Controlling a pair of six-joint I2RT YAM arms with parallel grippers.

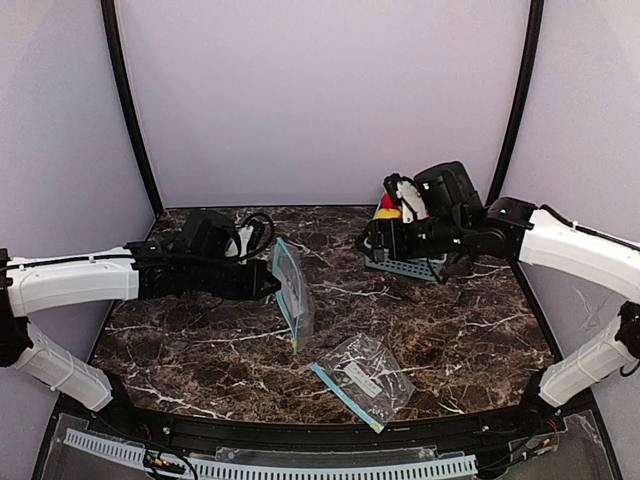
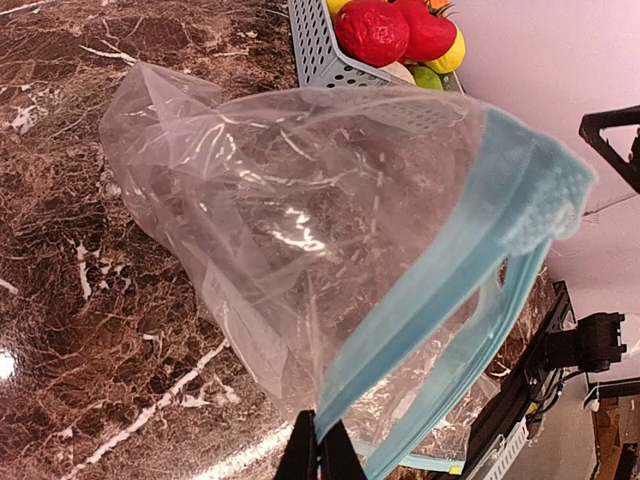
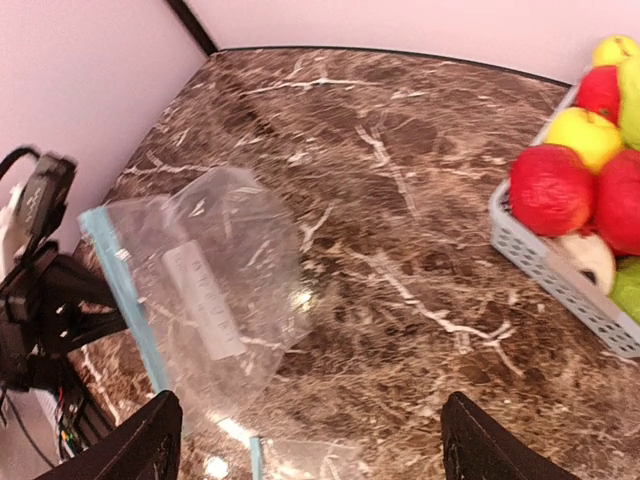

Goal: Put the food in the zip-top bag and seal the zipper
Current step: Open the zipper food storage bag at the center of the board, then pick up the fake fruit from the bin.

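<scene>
My left gripper [image 2: 320,452] is shut on the blue zipper strip of a clear zip-top bag [image 2: 300,230] and holds it upright over the middle of the table [image 1: 290,285], mouth partly open. The food [image 3: 550,190], red, yellow and green toy fruits, lies piled in a light-blue slatted basket [image 3: 548,268] at the back right [image 1: 410,268]. My right gripper [image 3: 312,400] stands open and empty above the marble, left of the basket and facing the bag [image 3: 210,290]. In the top view it [image 1: 368,240] hides much of the basket.
A second clear zip-top bag [image 1: 365,375] lies flat near the front edge, centre right. Lilac walls with black corner posts enclose the dark marble table [image 1: 450,330]. The left arm [image 1: 80,280] reaches in from the left.
</scene>
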